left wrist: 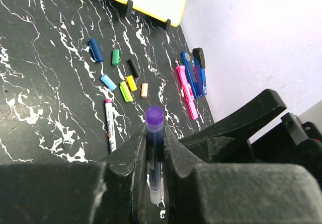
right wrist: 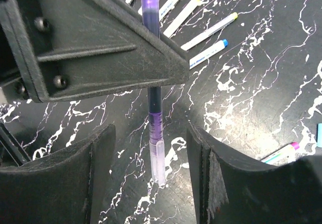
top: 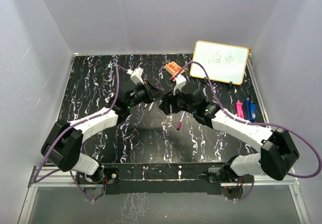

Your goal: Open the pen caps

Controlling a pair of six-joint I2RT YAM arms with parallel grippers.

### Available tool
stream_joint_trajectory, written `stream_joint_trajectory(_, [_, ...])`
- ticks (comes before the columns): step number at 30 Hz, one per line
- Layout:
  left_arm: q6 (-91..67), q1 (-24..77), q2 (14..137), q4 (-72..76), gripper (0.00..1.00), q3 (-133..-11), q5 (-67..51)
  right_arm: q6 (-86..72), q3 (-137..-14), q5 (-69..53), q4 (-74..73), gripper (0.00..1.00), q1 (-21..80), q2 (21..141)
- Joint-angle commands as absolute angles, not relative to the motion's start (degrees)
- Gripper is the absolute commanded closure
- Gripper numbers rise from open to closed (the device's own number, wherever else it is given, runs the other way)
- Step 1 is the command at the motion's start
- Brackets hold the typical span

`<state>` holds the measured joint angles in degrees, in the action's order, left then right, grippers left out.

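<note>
My left gripper is shut on a purple pen and holds it above the table. It also shows in the top view. The pen's clear cap is on its lower end and hangs between the fingers of my right gripper, which is open and not touching it. The right gripper meets the left at mid-table. Several loose caps lie on the table: blue, green, black, light blue, yellow.
Several uncapped white markers lie in a row beyond the left gripper. Another marker with a magenta end lies alone. Pink and blue clips lie at the right wall. A whiteboard and an orange packet stand at the back.
</note>
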<state>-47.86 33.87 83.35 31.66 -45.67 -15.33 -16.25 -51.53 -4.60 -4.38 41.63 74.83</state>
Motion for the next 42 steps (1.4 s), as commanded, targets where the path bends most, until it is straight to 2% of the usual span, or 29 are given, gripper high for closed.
stream_joint_trajectory(1, [-48.4,34.0,81.4,33.4,1.00,-47.8,-14.8,-15.0,-51.8,-6.7,-2.8,0.45,41.8,76.2])
stream_joint_trajectory(11, [-48.0,34.0,80.6,36.2,1.00,-46.7,-17.6,-14.9,-51.9,-6.9,-2.0,0.64,41.8,76.7])
stream_joint_trajectory(14, [-47.8,34.1,80.0,36.7,1.00,-46.2,-17.3,-14.8,-52.0,-7.1,-2.0,0.73,41.8,77.0])
stream_joint_trajectory(19, [-47.2,34.0,79.0,36.5,1.00,-45.8,-16.4,-14.7,-52.2,-7.4,-2.0,1.00,41.9,77.0])
stream_joint_trajectory(27, [-44.4,33.1,76.8,29.1,1.00,-46.9,-7.2,-14.5,-52.4,-7.4,-3.0,1.00,41.8,77.7])
stream_joint_trajectory(34, [-44.0,26.2,75.0,29.6,1.00,-46.7,-2.6,-13.9,-51.7,-10.3,-5.2,1.00,41.9,80.8])
stream_joint_trajectory(42, [-36.0,23.4,75.5,26.9,1.00,-53.4,6.2,-13.3,-50.7,-12.9,-6.1,1.00,41.9,82.0])
